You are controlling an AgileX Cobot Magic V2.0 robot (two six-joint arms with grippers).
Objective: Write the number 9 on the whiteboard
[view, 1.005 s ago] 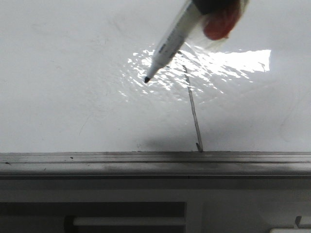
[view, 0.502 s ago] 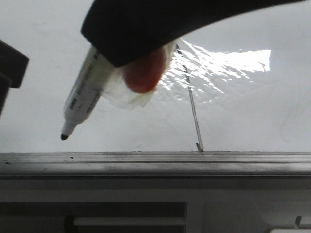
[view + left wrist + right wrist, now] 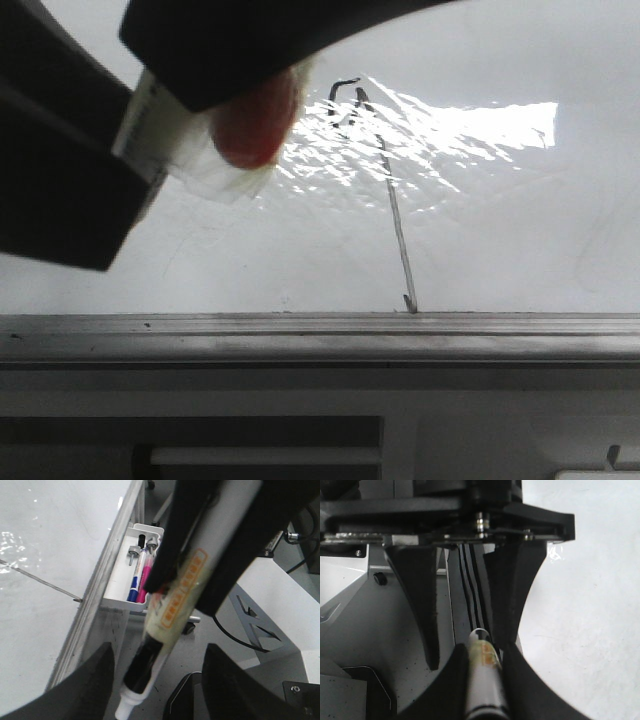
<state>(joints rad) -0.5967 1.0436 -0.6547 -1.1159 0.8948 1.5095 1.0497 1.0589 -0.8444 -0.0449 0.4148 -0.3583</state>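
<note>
The number 9 (image 3: 385, 190) is drawn in thin black on the whiteboard (image 3: 500, 230): a small hooked loop above a long slanted stroke ending near the rail. Its stroke also shows in the left wrist view (image 3: 42, 582). My right gripper (image 3: 235, 60) is shut on a white marker (image 3: 150, 115) wrapped in clear tape with a red pad, held off the board at the upper left. In the right wrist view the marker (image 3: 484, 680) sits clamped between the jaws (image 3: 485, 662). My left gripper (image 3: 159, 672) is open, and the marker's tip end (image 3: 145, 670) hangs between its fingers without touching them.
A grey metal rail (image 3: 320, 325) runs along the board's near edge. A white tray (image 3: 117, 592) with blue and pink pens sits below the rail. A dark grey slotted panel (image 3: 200, 440) lies below the rail. The left gripper's dark body (image 3: 55, 170) fills the front view's left.
The right gripper carried the marker left, away from the 9, which uncovered its loop. The left gripper came in from the left and now hides the marker's tip.
</note>
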